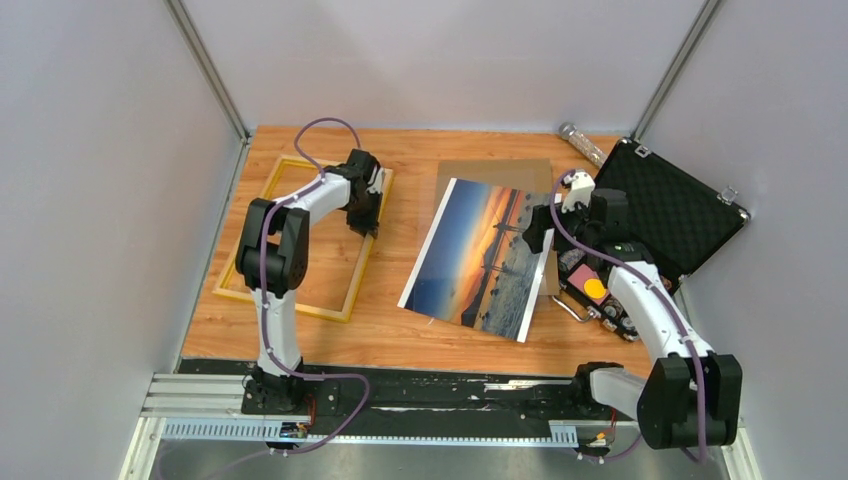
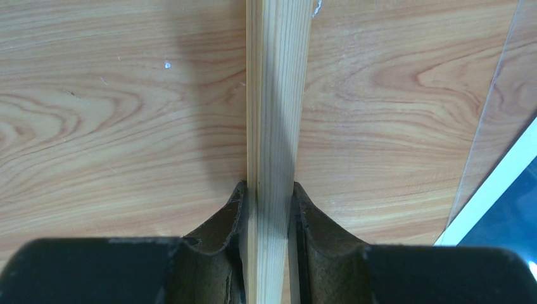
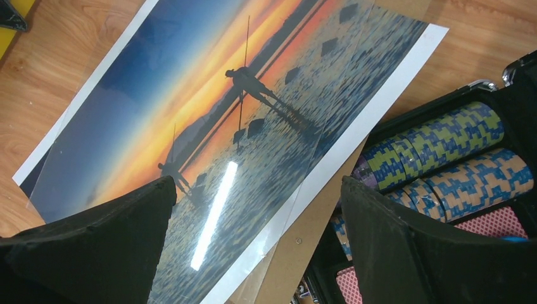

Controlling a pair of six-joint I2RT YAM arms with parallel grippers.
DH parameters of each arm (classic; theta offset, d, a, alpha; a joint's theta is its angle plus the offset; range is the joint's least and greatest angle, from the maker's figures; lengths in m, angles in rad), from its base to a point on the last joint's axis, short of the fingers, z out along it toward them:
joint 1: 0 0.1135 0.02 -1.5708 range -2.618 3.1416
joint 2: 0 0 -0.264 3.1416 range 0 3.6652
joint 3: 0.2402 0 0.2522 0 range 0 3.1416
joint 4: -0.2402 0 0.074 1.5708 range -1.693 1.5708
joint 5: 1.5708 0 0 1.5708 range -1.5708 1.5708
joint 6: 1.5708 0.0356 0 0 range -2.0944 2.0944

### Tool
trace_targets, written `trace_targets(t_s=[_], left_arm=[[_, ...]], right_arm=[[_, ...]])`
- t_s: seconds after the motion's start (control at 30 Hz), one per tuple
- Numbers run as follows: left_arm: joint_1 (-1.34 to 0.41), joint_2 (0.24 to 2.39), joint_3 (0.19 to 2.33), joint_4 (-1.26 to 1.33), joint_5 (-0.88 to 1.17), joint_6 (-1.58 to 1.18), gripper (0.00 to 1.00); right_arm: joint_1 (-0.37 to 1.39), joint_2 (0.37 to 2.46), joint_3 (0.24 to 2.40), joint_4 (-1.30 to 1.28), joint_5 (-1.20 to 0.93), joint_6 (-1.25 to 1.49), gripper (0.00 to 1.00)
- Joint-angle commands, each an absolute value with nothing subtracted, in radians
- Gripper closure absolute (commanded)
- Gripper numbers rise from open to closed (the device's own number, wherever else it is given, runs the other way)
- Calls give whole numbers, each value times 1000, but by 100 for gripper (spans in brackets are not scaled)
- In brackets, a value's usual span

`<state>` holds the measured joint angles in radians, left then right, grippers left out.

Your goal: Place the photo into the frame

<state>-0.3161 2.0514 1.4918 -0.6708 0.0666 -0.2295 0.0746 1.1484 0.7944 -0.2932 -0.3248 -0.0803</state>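
Wood-grain table (image 1: 400, 335), grey walls round.

Item 1: frame (image 1: 283, 306), yellow, flat on table, far left. Opening bare, table showing thru. L gripper (image 2: 269, 193) pinched frame's right rail, pads either side, rail running straight betw. them.

Item 2: photo (image 1: 480, 255), sunset print, centre of table, right of frame & apart from it, lying askew. Far part lay on brown backing board (image 1: 490, 170). Clear sheet (image 3: 297, 126) seemed to lie over print.

Item 3: R gripper (image 3: 256, 190), jaws spread wide, nothing in them, hovered over photo's right part, just beside black case (image 1: 670, 210) w/ poker chips (image 3: 443, 139).

Step in hand, as judged: L to shift frame by its right rail.

Handling notes:
- Print lay flat, no gap seen under edge, so approach white border at low angle w/ one fingertip sliding under.
- Close gently. Glossy paper prob. slips & creases.
- Mind not to grab sheet or board alone.
- Carry low toward frame.
- L's job: shift frame a little, then let go of rail.
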Motion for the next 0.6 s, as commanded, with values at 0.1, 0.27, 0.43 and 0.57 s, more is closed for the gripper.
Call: trace_targets(t_s=[0.1,0.27,0.43,0.57], left_arm=[[-319,2125,1505,-663,266,-362,39],[-319,2091,1506,-665,280,-334,4],[-319,2005,1484,-627,346,-294,0],[-320,1959,1465,-588,419,-272,0]], right_arm=[[40,1160,776,-262,-422,-42,0],[23,1155,766,-271,-470,-42,0],[12,1164,758,-289,-500,-48,1],[-33,1181,767,-321,-529,-43,1]])
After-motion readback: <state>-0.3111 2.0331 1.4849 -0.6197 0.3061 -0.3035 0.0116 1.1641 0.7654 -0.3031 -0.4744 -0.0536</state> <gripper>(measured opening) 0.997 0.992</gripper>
